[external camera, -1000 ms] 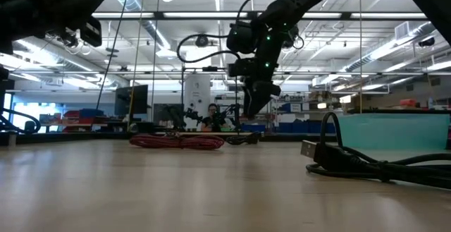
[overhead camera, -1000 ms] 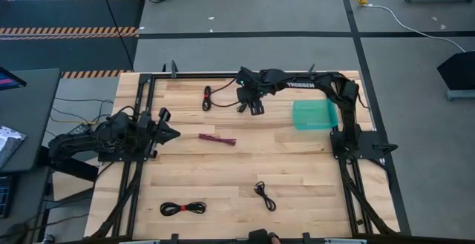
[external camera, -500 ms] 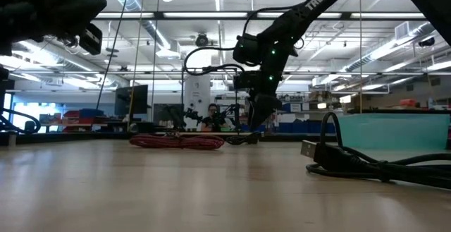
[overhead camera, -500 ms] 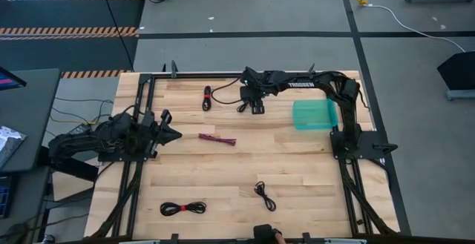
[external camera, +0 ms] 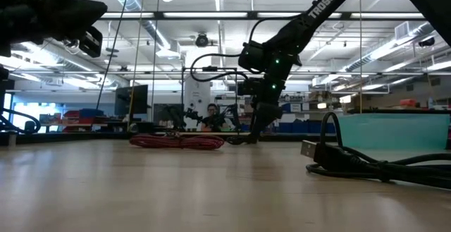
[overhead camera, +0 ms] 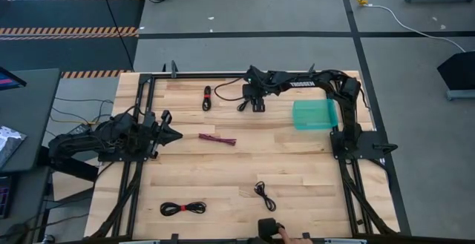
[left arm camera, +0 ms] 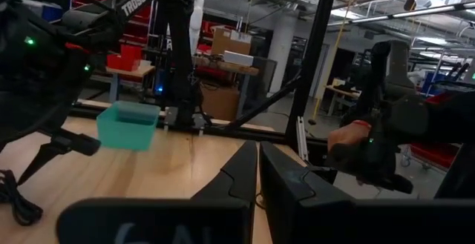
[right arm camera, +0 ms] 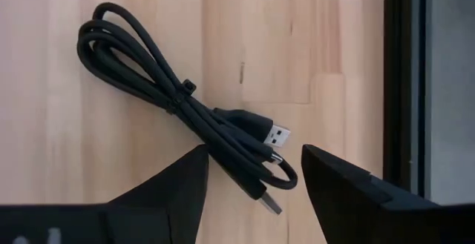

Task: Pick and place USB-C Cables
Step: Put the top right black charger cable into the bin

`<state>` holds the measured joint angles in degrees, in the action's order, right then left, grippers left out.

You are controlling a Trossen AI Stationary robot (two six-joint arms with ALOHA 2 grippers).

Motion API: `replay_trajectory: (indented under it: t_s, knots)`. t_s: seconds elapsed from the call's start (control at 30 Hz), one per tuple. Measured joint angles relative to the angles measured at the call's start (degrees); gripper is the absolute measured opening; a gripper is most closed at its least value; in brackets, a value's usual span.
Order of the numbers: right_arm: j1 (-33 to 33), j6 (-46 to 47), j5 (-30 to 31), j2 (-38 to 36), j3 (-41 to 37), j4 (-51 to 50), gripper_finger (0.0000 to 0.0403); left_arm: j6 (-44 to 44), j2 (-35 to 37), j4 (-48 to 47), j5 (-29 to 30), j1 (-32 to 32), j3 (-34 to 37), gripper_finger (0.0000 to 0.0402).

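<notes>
With the right gripper [right arm camera: 252, 171] spread over the black cable [right arm camera: 178, 103] lying near the table's [overhead camera: 297, 170] far edge, an off-centre closure may pinch only one loop

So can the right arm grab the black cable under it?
Probably yes. The right gripper hangs open right over the black cable, a finger to each side of its plug end, and nothing lies in between.

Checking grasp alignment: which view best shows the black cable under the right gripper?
The right wrist view: the black cable fills it, plugs between the open right gripper. The high view shows only a sliver; low and left wrist views don't show it clearly.
</notes>
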<state>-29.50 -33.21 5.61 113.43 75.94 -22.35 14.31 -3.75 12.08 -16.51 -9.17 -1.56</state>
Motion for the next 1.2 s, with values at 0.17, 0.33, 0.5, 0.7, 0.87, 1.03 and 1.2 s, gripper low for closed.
replay_trajectory:
  t_s: [0.17,0.33,0.5,0.7,0.87,1.03,1.2]
  knots:
    - [-0.7,-0.4,-1.0,0.0,0.0,-0.2,0.0172,0.0,0.0,0.1,0.1,0.0,0.0,0.0025]
    - [-0.8,-2.1,-1.2,0.0,0.0,-0.4,0.0065,-0.1,0.0,0.1,0.4,0.0,0.0,0.0025]
    - [-0.6,-3.3,0.1,-0.1,0.0,-1.6,0.0011,-0.1,0.0,0.1,0.4,0.0,0.0,0.0025]
    - [0.5,-2.9,4.2,-3.2,0.1,-5.2,0.0003,0.3,0.0,0.1,0.4,0.0,0.0,0.0025]
    - [3.0,-0.8,8.1,-9.1,2.9,-13.3,0.0002,1.6,0.0,2.2,0.4,0.0,0.0,0.0025]
    - [5.7,5.3,13.6,-16.4,6.4,-25.7,0.0001,3.0,0.0,6.4,0.4,0.0,0.0,0.0025]
    - [7.8,16.7,15.7,-23.6,8.1,-43.7,0.0001,3.1,0.0,9.0,0.4,0.0,0.0,0.0025]
